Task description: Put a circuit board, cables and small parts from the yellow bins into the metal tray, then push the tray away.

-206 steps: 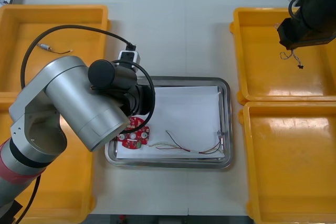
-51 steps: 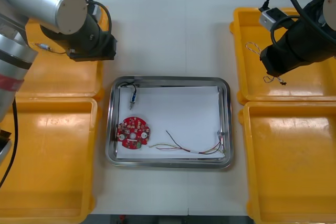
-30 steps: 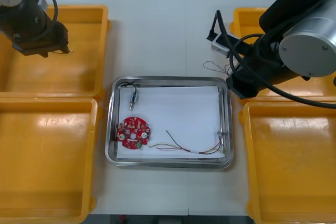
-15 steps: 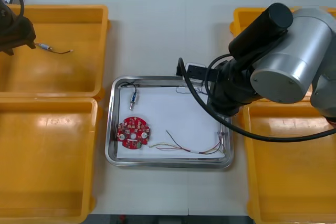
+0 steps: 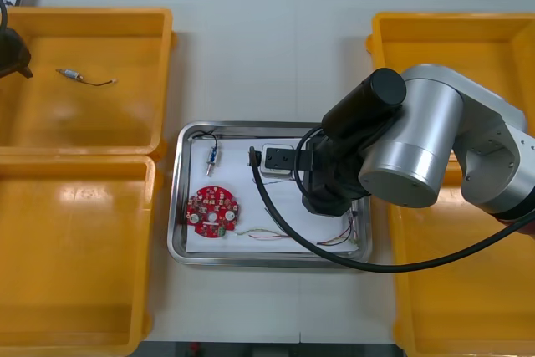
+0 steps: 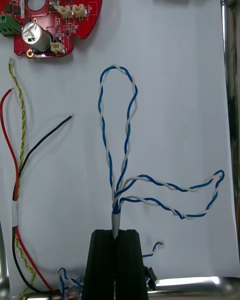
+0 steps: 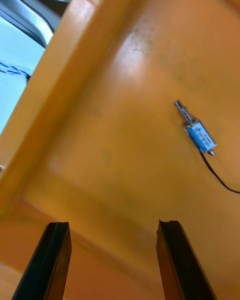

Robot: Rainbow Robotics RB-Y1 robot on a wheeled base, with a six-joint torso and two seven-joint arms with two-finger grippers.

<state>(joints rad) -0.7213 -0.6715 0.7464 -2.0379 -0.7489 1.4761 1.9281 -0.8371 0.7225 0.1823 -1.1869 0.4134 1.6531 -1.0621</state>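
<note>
1. Clutter first: inside the metal tray (image 5: 175, 206) we've got the round red circuit board (image 5: 212, 213) near its near-left corner. A small metal part (image 5: 213, 156) sits up by the far-left corner, and a red and yellow cable (image 5: 267, 234) runs along the near edge.
2. Over the tray's white inside, the right gripper (image 6: 115, 235) has its fingers pinched tight on the sleeved end of the twisted blue and white cable (image 6: 115, 220). We see the cable's loops fanning out ahead of the fingers.
3. Crowding it: the red and yellow cable runs just beside the fingers on one side, and the tray's rim passes close to the loops on the other. White liner separates the longest loop from the board.
4. From above, the right arm (image 5: 410, 152) hides the tray's right half, and its black supply cable (image 5: 376, 267) sags across the near edge.
5. The left gripper (image 7: 113, 225) hangs at the left edge of the far-left yellow bin (image 5: 100, 14), fingers spread wide. Another metal part (image 7: 197, 132) with a black lead lies on the bin floor, well apart from them.
6. Room-wise, open tabletop (image 5: 267, 56) runs from the tray's far edge to the table's far edge, with bins on both sides.
</note>
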